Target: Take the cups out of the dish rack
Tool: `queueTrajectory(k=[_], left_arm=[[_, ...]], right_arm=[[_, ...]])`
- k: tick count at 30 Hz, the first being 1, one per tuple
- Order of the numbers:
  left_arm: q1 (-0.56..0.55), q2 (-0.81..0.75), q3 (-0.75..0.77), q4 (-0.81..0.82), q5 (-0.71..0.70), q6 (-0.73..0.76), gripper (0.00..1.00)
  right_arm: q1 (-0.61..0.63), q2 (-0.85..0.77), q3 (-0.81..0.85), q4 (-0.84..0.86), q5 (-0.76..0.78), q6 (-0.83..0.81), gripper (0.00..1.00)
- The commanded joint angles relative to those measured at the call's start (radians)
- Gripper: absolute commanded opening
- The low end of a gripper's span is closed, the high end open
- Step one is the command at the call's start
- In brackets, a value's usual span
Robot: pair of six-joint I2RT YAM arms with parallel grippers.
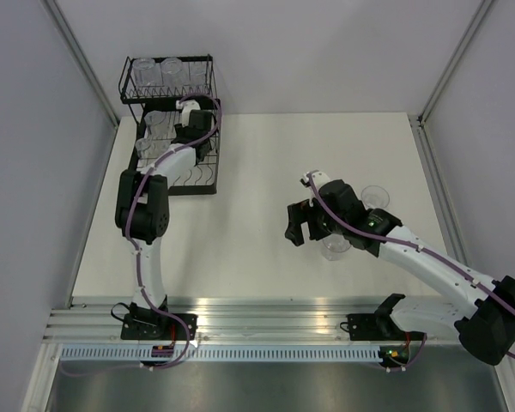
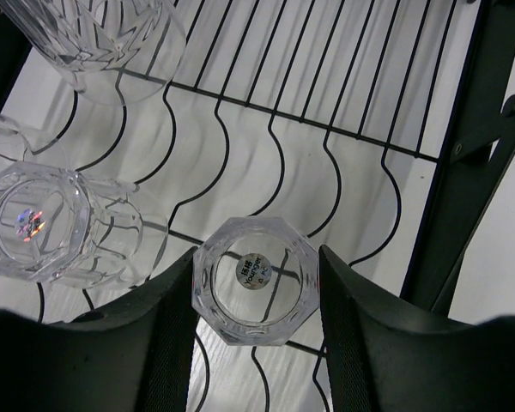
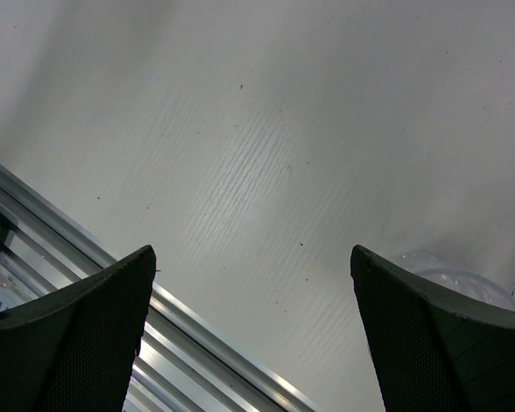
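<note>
The black wire dish rack [image 1: 208, 163] stands at the table's far left. Clear cups [image 1: 143, 70] sit on its upper tier and others [image 1: 148, 146] on the lower tier. My left gripper [image 1: 189, 123] reaches into the lower tier. In the left wrist view the left gripper [image 2: 257, 257] is shut on a cup [image 2: 256, 296] seen base-on, both pads against its sides. Two more cups [image 2: 34, 225] lie to its left. My right gripper [image 1: 296, 225] hangs open and empty over the table [image 3: 251, 253]. Two cups [image 1: 375, 196] [image 1: 335, 247] stand on the table by the right arm.
The rack's black frame post [image 2: 463, 172] stands close on the right of the left gripper. An aluminium rail [image 1: 266, 313] runs along the table's near edge and shows below the right gripper [image 3: 206, 335]. A cup rim [image 3: 451, 279] shows beside the right finger. Grey walls enclose the table.
</note>
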Motion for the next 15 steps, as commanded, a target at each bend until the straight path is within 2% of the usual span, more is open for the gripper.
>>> queueTrajectory(k=[1, 2, 3, 5, 6, 7, 15], left_arm=[[0.043, -0.027, -0.030, 0.030, 0.064, 0.063, 0.38], [0.043, -0.034, -0.047, 0.030, 0.068, 0.060, 0.32], [0.042, -0.038, -0.057, 0.030, 0.069, 0.051, 0.23], [0.043, -0.062, -0.095, 0.030, 0.074, 0.040, 0.14], [0.040, -0.073, -0.109, 0.032, 0.074, 0.030, 0.05], [0.039, -0.090, -0.119, 0.030, 0.071, 0.027, 0.03], [0.005, -0.227, -0.264, 0.038, 0.032, -0.030, 0.02]], right_arm=[[0.001, -0.041, -0.002, 0.027, -0.011, -0.003, 0.98], [0.001, -0.049, -0.005, 0.027, -0.011, 0.000, 0.97], [0.001, -0.050, -0.005, 0.024, -0.011, -0.001, 0.97], [0.001, -0.053, -0.008, 0.024, -0.014, -0.001, 0.97], [0.001, -0.058, -0.010, 0.024, -0.015, 0.000, 0.97], [0.001, -0.059, -0.010, 0.025, -0.015, 0.003, 0.97], [0.001, -0.104, -0.040, 0.056, -0.021, 0.010, 0.96]])
